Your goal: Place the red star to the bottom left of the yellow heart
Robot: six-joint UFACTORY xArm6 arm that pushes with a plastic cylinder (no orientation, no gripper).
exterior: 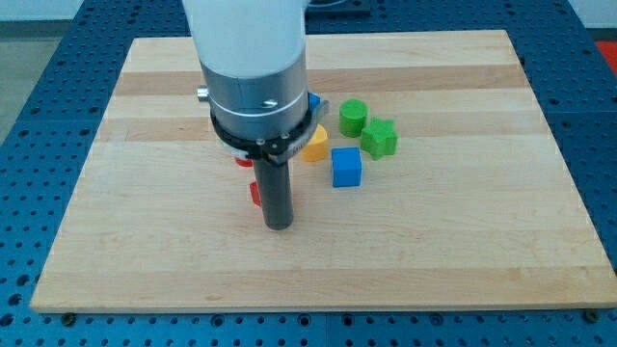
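Looking for brands, labels or lettering turns up nothing readable on the arm, the blocks or the bench (463,260).

As for the tool, this arm carries a plain dark rod with no jaws to stand apart or together, so it clamps on nothing. My tip (279,226) rests on the wood a little to the view's left of the bench's middle. The rod hangs from a metal collar under the arm's white housing (246,39), which hides part of the block group behind it.

A red block (255,193) shows as a sliver against the rod's left edge, seemingly touching it just above the tip; its shape cannot be made out. A second red sliver (245,162) peeks out higher up, beneath the collar, and I cannot tell whether it is a separate block. Which of them is the red star cannot be told.

A yellow block (314,145), half hidden by the collar, sits just to the view's right of the rod; it may be the heart, but its outline is not clear. The red sliver by the rod lies to its lower left.

A blue cube (346,167) stands just right of the yellow block. A green cylinder (353,117) and a green star-like block (379,138) sit close together above and to the right. A blue scrap (314,100) shows beside the collar.
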